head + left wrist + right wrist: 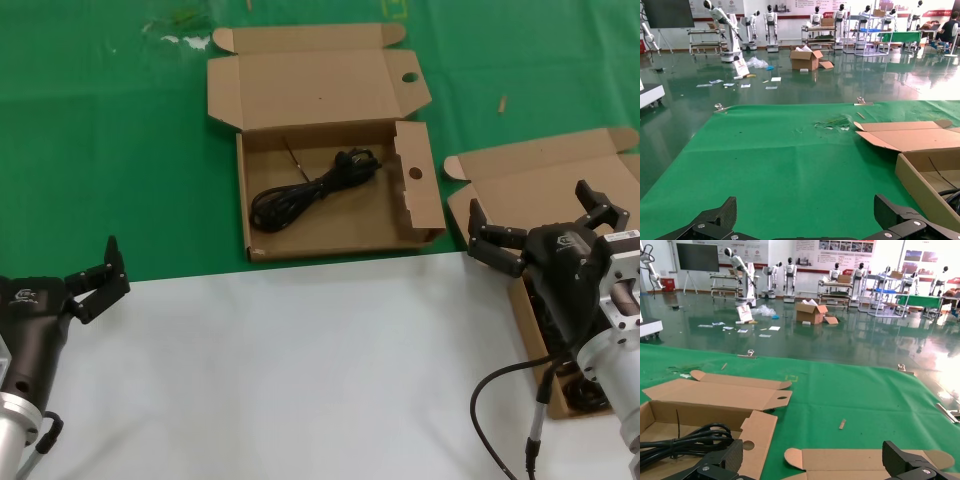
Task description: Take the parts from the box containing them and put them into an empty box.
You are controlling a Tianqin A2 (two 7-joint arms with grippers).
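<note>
1. One coiled cable (315, 190) lay in the holed box (262, 212) at 12 o'clock; the plain box (520, 185) sat at 3 o'clock, its contents mostly hidden.
2. Right gripper (545, 225) hovered wide open over the plain box; left gripper (95, 280) waited wide open at 9 o'clock.
3. Cables judged light, limp, snag-prone: grasp across the bundled middle.

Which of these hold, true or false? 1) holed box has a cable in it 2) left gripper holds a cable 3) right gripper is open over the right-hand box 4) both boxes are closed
1) The holed box has a black cable in it: true.
2) Left gripper holds a cable: false, its fingers are open and empty.
3) Right gripper is open over the right-hand box: true.
4) Both boxes are closed: false, both lids are folded back.
</note>
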